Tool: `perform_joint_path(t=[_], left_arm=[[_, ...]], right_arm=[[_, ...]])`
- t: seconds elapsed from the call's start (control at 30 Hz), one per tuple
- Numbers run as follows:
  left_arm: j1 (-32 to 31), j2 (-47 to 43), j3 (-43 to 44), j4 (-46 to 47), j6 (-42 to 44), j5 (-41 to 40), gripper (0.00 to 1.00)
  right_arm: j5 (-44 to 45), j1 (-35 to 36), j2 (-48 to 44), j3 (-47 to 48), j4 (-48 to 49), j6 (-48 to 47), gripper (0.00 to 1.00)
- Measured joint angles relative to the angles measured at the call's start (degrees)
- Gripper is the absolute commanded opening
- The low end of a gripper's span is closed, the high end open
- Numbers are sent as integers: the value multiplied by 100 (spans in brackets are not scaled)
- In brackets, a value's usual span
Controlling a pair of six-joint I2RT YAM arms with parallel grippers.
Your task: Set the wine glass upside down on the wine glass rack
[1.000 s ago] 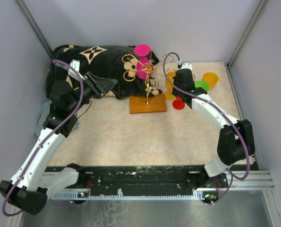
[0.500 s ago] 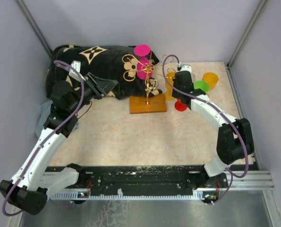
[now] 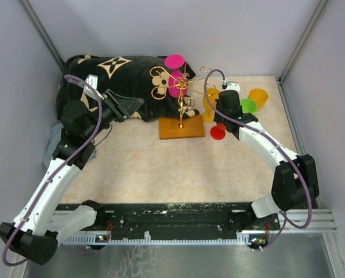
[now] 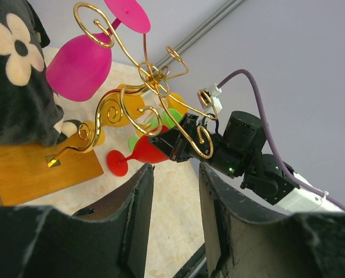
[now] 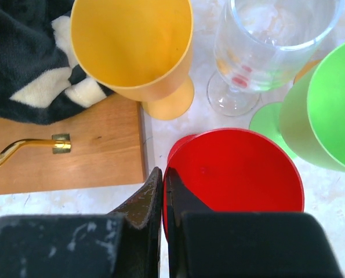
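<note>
The red wine glass (image 5: pixel 236 174) is pinched at the rim by my right gripper (image 5: pixel 163 174), which is shut on it with one finger inside the bowl and one outside. From above, its red foot (image 3: pixel 218 132) shows beside the right gripper (image 3: pixel 223 116), just right of the rack's wooden base (image 3: pixel 181 128). The wine glass rack (image 4: pixel 155 78) is gold curled wire, with a pink glass (image 4: pixel 79 66) hanging upside down on it. In the left wrist view the red glass (image 4: pixel 146 152) leans, foot low. My left gripper (image 3: pixel 134 103) hovers open and empty left of the rack.
A yellow glass (image 5: pixel 134 46), a clear glass (image 5: pixel 271 40) and a green glass (image 5: pixel 329 110) stand close round the red one. An orange glass (image 3: pixel 257 95) stands further right. A black flowered cloth (image 3: pixel 114 75) lies behind the rack. Grey walls close in on three sides.
My right gripper's jaws have closed on the red glass's rim, and the glass's foot has shifted slightly toward the near side. The left arm has not moved.
</note>
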Motion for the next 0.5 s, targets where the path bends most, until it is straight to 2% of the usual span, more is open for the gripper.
perform_joint_path(t=[0.3,0.5], left_arm=[[0,-264,-101,-50,-92,-4,43],[0,-520,-208,-149,-160,-7,43]], right_arm=[[-87,81,-866,-37,-566,188,0],[66,476,-1954,-42,-946,328,0]])
